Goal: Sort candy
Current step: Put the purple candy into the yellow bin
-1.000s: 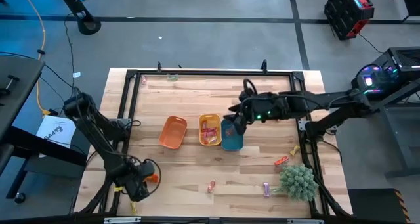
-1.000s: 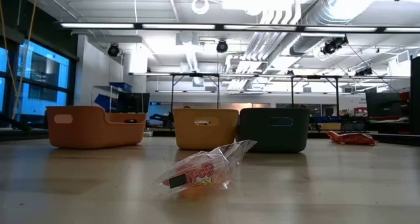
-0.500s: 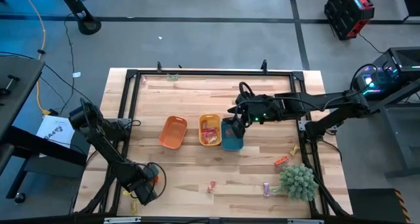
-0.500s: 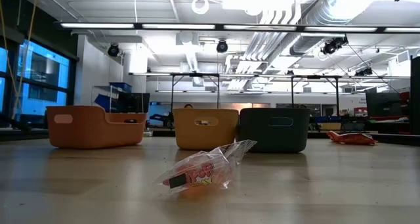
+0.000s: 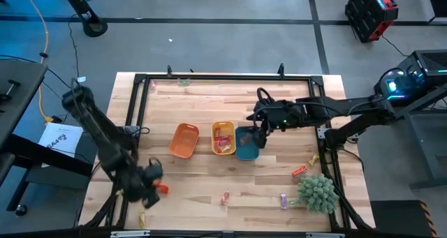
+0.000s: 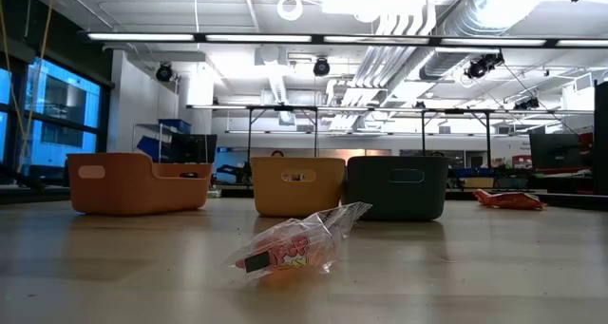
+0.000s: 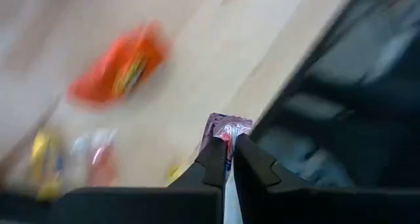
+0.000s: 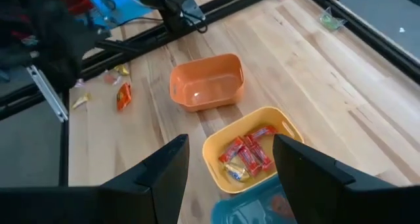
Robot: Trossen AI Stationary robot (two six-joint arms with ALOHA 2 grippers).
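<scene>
- Left gripper (image 7: 225,159) at the table's (image 5: 279,102) 8 o'clock corner, fingers clamped on a pink-purple candy (image 7: 226,129)
- Right gripper (image 8: 226,178) hovers over the teal tray (image 5: 246,144), fingers apart

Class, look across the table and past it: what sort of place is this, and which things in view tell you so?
Probably a robotics lab or workshop: bare ceiling ducts and strip lights overhead, a framed wooden table on a grey floor, and computer monitors behind.
</scene>
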